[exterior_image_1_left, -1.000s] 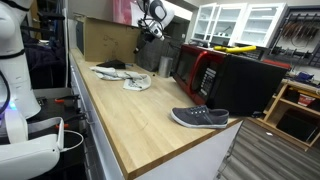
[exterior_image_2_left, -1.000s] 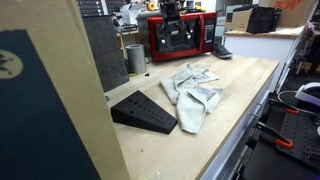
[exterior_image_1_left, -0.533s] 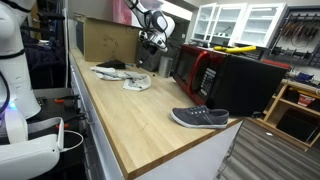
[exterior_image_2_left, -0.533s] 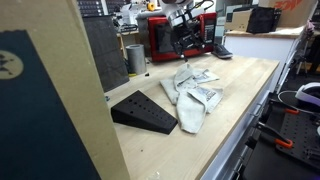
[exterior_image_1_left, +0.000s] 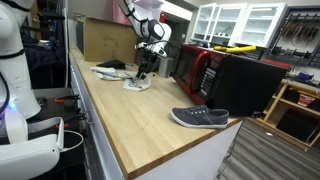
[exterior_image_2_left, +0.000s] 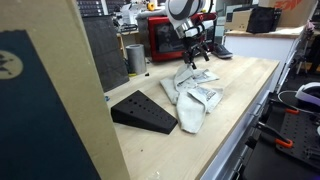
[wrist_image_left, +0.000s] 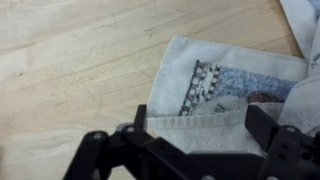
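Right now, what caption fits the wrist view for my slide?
Open gripper poised above a folded, patterned cloth on the wooden counter.

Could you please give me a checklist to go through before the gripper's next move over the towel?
1. Jaws open: ok. The gripper stands wide in the wrist view.
2. Nothing held: ok. Only cloth lying on the counter shows between the jaws.
3. Lined up over the towel: ok. Its folded edge lies right under the gripper.
4. Touching the towel: cannot tell. In both exterior views the gripper is close above it, but contact does not show.
5. Neighbours out of the way: ok. The black wedge and the shoe lie apart from the gripper.
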